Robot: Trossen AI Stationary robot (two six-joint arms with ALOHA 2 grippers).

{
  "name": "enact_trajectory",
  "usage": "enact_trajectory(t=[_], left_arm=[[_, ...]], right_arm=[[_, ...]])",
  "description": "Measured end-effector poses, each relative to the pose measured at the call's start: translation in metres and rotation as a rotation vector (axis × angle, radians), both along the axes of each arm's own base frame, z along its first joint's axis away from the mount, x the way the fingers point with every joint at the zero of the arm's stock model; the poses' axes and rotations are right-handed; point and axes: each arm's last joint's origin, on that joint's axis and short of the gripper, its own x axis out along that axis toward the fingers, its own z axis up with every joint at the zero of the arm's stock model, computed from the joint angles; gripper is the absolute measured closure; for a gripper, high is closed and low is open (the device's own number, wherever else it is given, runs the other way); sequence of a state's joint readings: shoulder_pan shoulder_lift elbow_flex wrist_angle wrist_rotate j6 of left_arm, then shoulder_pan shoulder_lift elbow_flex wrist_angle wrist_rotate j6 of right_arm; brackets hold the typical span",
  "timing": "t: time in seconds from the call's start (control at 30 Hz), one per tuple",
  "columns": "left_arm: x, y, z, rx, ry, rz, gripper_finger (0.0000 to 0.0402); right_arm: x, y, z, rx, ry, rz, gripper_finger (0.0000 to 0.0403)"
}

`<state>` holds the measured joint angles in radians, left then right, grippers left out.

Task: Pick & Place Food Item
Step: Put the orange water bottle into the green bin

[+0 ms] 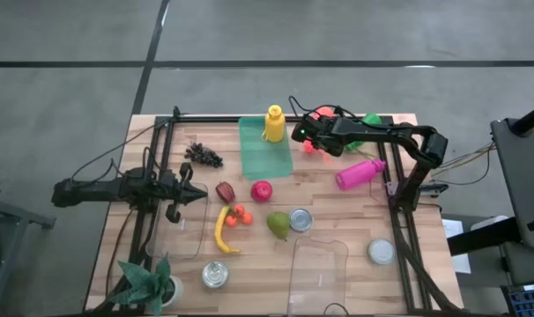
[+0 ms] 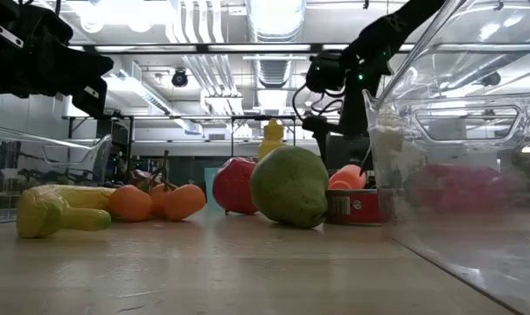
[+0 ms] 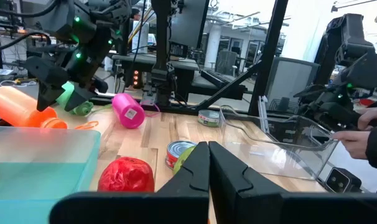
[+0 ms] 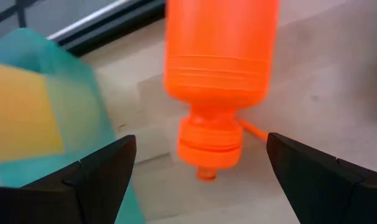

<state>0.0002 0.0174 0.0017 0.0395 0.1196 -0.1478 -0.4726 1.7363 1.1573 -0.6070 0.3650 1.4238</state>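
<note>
An orange bottle point(image 4: 216, 68) lies on the wood table at the far side, its cap point(image 4: 210, 146) toward the near edge. My right gripper point(image 1: 307, 138) hangs open just above it, slanting down, with a finger on either side of the cap and touching nothing. Left of it a yellow bottle point(image 1: 274, 123) stands on a teal tray point(image 1: 265, 154). A red fruit point(image 1: 261, 190), a green pear point(image 1: 278, 224), a banana point(image 1: 221, 231) and small tomatoes point(image 1: 239, 216) lie mid-table. My left gripper point(image 1: 195, 195) waits shut at the table's left, pointing level.
A pink bottle point(image 1: 359, 173) lies right of the tray, dark grapes point(image 1: 203, 155) at far left. A can point(image 1: 300, 220), clear containers point(image 1: 318, 264) point(image 1: 186, 231), a second can, a jar point(image 1: 215, 275) and a plant point(image 1: 148, 282) fill the near half. A person's hand point(image 3: 369, 134) shows beyond the table.
</note>
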Motion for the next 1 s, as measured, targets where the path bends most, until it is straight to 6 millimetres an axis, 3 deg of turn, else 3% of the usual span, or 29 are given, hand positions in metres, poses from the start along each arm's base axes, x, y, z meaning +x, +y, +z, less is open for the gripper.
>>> enact_trajectory(t=[0.7, 1.0], left_arm=[[0.000, 0.000, 0.000, 0.000, 0.000, 0.000, 0.0401], [0.000, 0.000, 0.000, 0.000, 0.000, 0.000, 0.0401]], right_arm=[[-0.001, 0.000, -0.009, -0.001, -0.044, -0.023, 0.0044], [-0.002, -0.008, 0.010, 0.104, -0.003, 0.067, 0.0044]])
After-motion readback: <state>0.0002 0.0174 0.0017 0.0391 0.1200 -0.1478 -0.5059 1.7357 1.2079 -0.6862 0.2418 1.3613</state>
